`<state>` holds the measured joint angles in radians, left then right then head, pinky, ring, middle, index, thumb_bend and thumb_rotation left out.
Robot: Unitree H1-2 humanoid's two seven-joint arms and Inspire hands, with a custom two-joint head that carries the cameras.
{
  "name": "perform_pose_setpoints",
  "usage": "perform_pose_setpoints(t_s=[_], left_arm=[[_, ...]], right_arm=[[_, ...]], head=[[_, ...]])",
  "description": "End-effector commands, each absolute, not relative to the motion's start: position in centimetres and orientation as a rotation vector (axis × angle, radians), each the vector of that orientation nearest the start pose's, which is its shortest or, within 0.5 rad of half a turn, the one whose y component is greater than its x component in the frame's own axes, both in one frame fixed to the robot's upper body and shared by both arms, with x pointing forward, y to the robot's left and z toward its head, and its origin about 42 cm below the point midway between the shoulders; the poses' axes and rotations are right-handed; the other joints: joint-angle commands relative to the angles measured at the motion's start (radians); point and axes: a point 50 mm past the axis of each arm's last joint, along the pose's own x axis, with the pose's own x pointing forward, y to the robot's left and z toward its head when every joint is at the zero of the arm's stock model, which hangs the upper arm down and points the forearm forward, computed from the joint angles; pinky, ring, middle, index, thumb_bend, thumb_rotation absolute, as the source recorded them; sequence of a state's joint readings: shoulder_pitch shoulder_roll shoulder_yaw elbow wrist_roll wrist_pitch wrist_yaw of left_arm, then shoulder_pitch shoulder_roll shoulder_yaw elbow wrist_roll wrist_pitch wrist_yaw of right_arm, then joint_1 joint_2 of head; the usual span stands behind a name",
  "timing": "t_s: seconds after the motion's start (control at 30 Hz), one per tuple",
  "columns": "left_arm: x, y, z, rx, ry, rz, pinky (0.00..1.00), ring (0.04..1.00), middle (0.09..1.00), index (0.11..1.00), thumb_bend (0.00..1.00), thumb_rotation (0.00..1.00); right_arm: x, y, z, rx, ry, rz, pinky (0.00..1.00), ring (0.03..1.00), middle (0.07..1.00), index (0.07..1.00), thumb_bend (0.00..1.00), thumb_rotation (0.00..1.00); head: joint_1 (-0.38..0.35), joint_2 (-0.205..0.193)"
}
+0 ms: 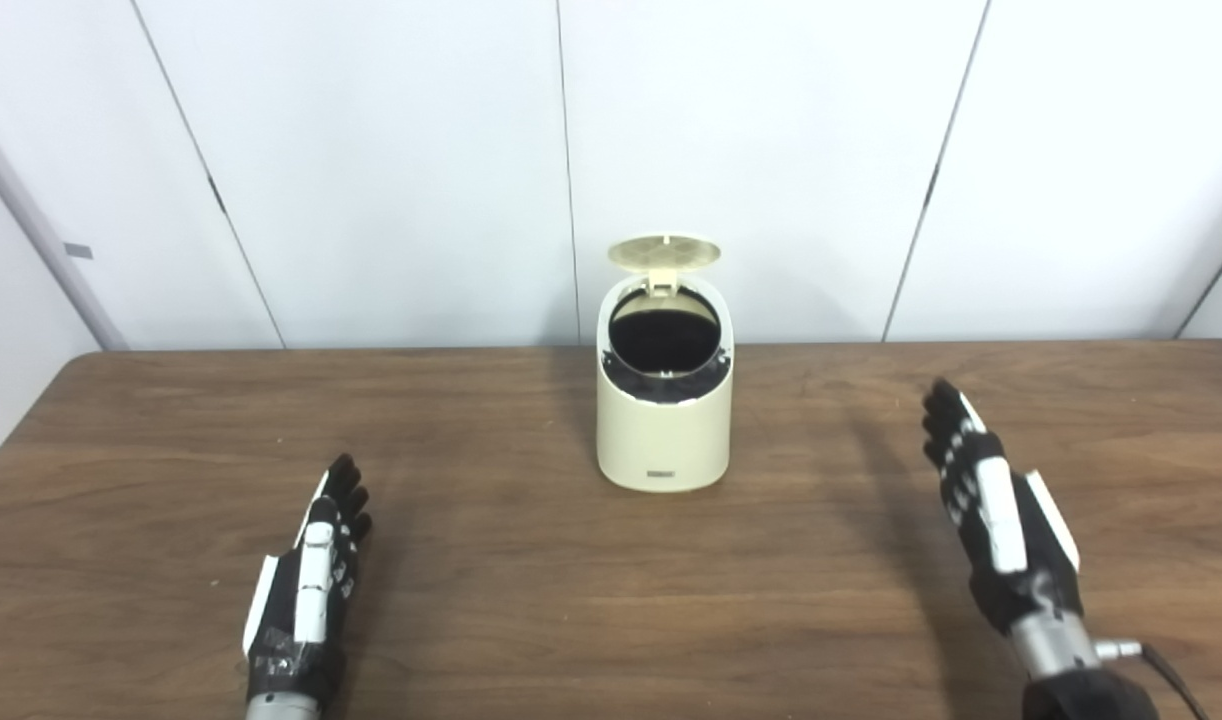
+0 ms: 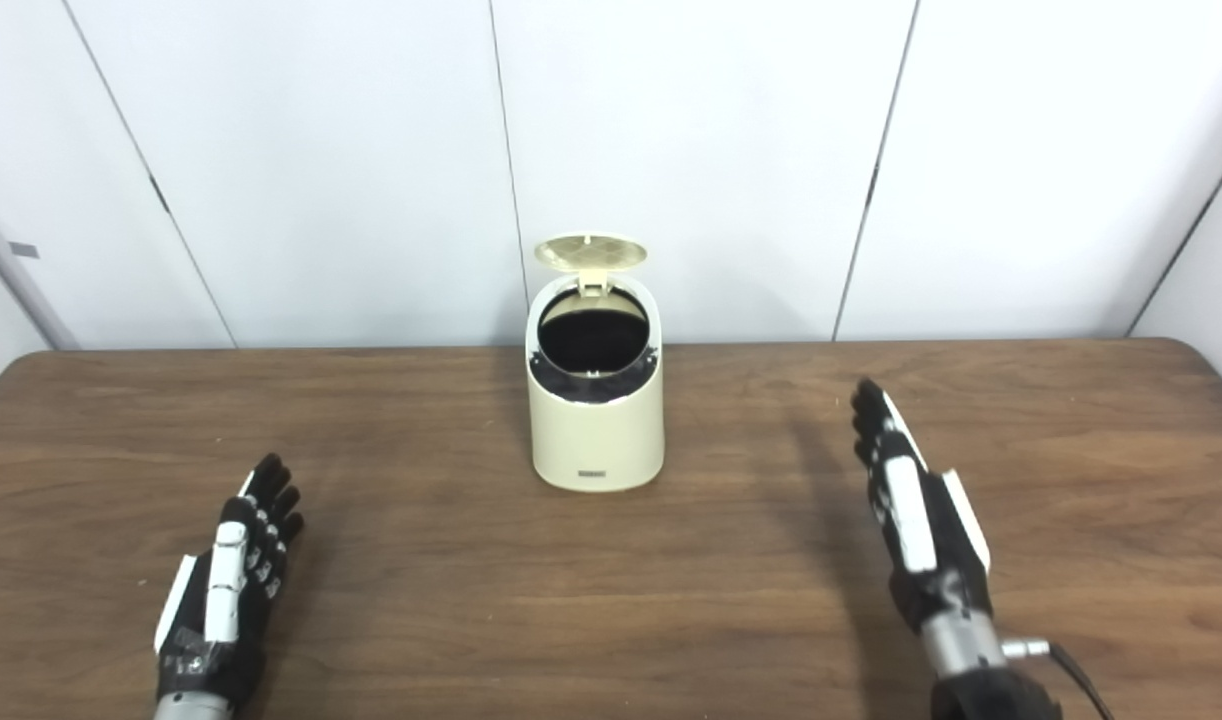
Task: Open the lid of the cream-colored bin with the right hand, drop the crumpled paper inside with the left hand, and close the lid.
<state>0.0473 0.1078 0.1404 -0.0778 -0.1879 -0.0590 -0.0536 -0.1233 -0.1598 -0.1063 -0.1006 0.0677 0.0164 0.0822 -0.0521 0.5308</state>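
The cream-colored bin (image 1: 663, 430) stands upright at the middle of the wooden table (image 1: 531, 600), its round lid (image 1: 664, 252) tipped up at the back and the dark inside showing. No crumpled paper shows anywhere in either view. My left hand (image 1: 311, 585) hovers at the front left, fingers straight and apart, holding nothing. Over at the right, my right hand (image 1: 991, 510) hovers with fingers extended, empty too. Both hands are well apart from the bin (image 2: 597, 425).
White wall panels (image 1: 751, 150) rise just behind the table's far edge, close to the bin's back. The table's left corner (image 1: 81, 365) and right corner (image 1: 1221, 350) are rounded. A cable (image 1: 1166, 670) trails from my right wrist.
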Motion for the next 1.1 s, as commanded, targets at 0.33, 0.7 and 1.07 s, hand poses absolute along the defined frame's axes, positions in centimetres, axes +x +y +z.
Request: perform_pose_setpoints(t_s=[0.33,0.7,1.07], left_arm=[[26.8,28.0,10.7,-0.046,-0.12,0.082,1.0,1.0,1.0,0.997,0.44,0.98],[27.1,27.7,10.4,-0.042,-0.122,0.077,1.0,0.999,1.0,1.0,0.45,0.99],[27.2,27.6,10.0,-0.039,-0.117,0.077,1.0,0.997,0.997,0.998,0.45,0.99]], right_arm=[[36.6,-25.3,23.4,-0.314,-0.364,0.078,0.95,0.941,0.932,0.901,0.62,1.0],[39.0,-23.7,27.6,-0.504,-0.401,0.086,0.95,0.953,0.938,0.908,0.62,1.0],[41.2,-22.4,30.7,-0.61,-0.459,0.091,0.85,0.911,0.92,0.892,0.55,1.0]], head=[[-0.008,-0.014],[0.0,-0.015],[-0.008,-0.016]])
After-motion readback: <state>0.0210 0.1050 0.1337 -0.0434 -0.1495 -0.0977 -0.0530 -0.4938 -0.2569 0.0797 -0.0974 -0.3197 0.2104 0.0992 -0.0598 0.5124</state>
